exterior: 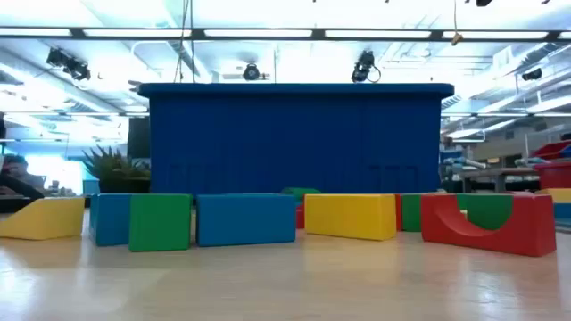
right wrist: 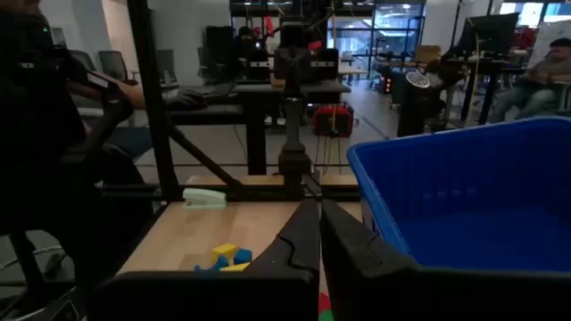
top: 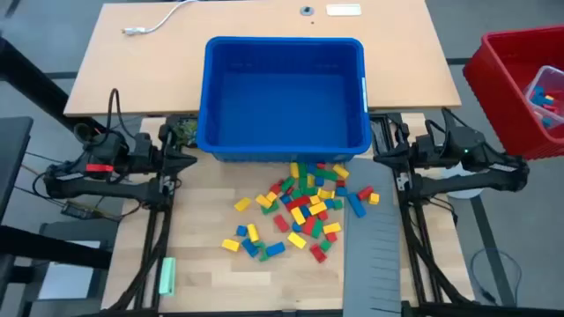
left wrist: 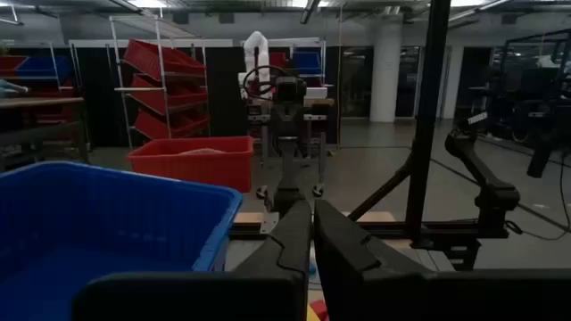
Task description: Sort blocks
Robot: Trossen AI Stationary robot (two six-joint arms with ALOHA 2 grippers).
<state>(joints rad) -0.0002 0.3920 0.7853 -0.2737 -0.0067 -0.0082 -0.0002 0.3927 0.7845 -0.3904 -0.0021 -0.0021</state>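
- Pale wood tabletop fills the near part of the high view, with a tan desk beyond it and grey floor around them.
- At the near left corner of the tabletop lies a pale green bar, well apart from everything else.
- Along the near right edge a flat grey ridged panel lies lengthwise.
- The blocks, red, yellow, green and blue, lie scattered in a loose heap around the middle of the tabletop, thickest toward the far side and thinning toward the near left; a few touch the grey panel's far end.
- From table height the blocks stand in a row in front of the bin's wall, among them a yellow wedge and a red piece with a curved notch.
- A blue bin sits just beyond the heap, across the seam between tabletop and desk; its inside looks bare.
- The left gripper waits at the tabletop's left edge beside the bin's near left corner, fingers pressed together on nothing.
- The right gripper waits at the right edge beside the bin's near right corner, fingers likewise closed and holding nothing.
- Off the table to the far right stands a red bin with some blocks inside.
- On the desk's far side lie a white cable and a small white label.
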